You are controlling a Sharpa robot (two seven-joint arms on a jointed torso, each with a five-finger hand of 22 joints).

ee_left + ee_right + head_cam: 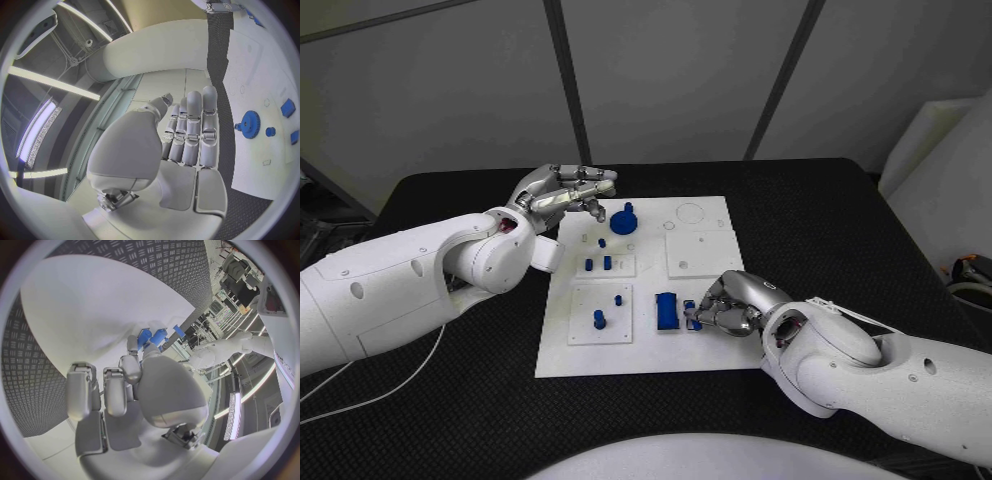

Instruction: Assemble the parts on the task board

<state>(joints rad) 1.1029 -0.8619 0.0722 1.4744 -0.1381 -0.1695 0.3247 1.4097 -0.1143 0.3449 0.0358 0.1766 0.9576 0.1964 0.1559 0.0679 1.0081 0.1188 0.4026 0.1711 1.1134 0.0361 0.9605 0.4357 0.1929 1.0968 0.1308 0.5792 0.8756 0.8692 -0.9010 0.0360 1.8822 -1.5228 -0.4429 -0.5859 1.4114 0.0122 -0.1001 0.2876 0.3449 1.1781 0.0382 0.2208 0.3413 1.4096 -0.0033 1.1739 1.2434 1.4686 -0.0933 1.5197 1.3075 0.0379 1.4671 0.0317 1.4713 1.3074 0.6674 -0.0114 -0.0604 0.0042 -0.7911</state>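
Note:
The white task board (646, 352) lies mid-table. A blue gear (626, 218) stands near its far edge, and small blue pegs (597, 265) stand in the left insets. My left hand (568, 196) hovers over the board's far left corner beside the gear, fingers straight and holding nothing. In the left wrist view the fingers (194, 130) lie side by side, with the gear (250, 121) beyond them. My right hand (730, 303) is curled at the board's near right, pinching a small blue part (692, 321) next to a blue block (668, 310). The blue pieces (153, 336) sit at its fingertips.
The black table mat (459, 410) surrounds the board. A thin pale cable (372, 392) trails at the near left. A white inset plate (701, 252) and a ring mark (688, 212) lie on the board's far right. A white panel (942, 150) stands at the right edge.

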